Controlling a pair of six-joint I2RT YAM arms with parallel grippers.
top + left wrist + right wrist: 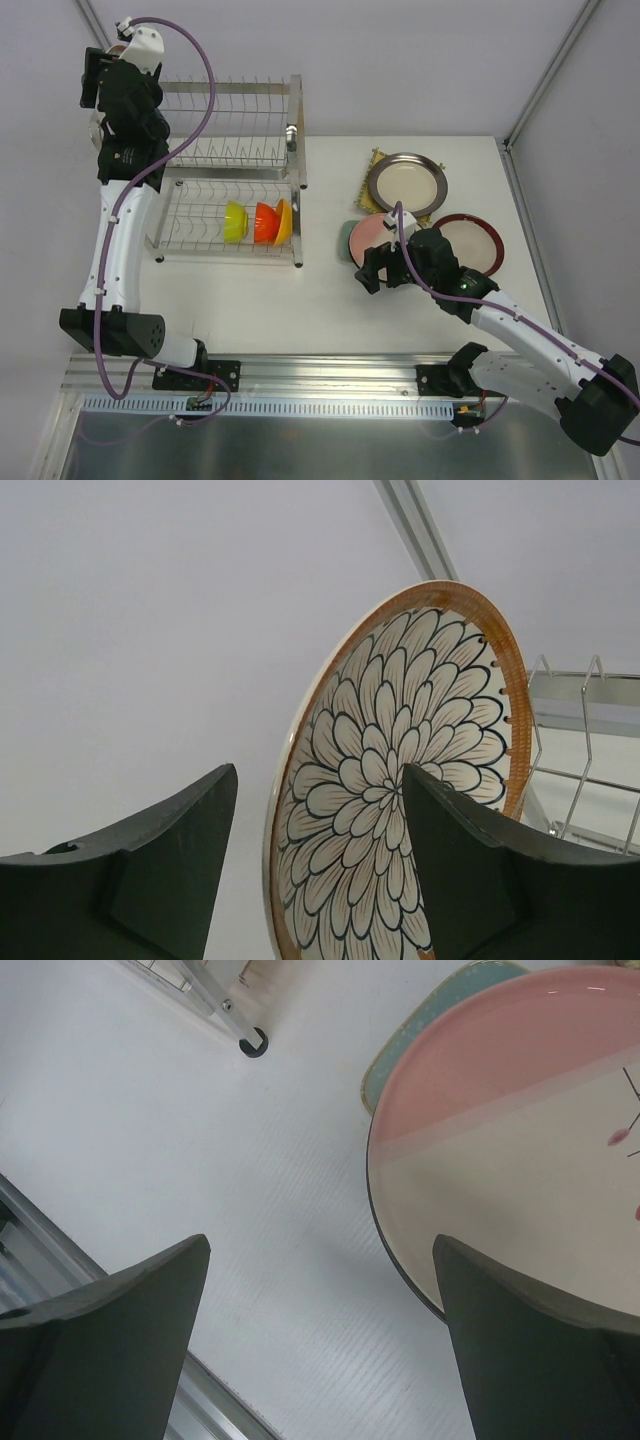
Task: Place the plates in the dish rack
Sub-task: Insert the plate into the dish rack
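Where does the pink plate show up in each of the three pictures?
Top: pink plate right of centre, on a teal dish.
Left wrist: not in it.
Right wrist: upper right, over the same dish.
Shared landmark: the rack, left in the top view, right edge in the left wrist's, top left in the right wrist's.

The white table [300, 300] bears the wire dish rack [232, 185] at its far-left corner, and the yellow woven square [361, 186] right of its middle, the teal dish [346, 241] near the middle and the red-rimmed plate [482, 242] near its right edge.
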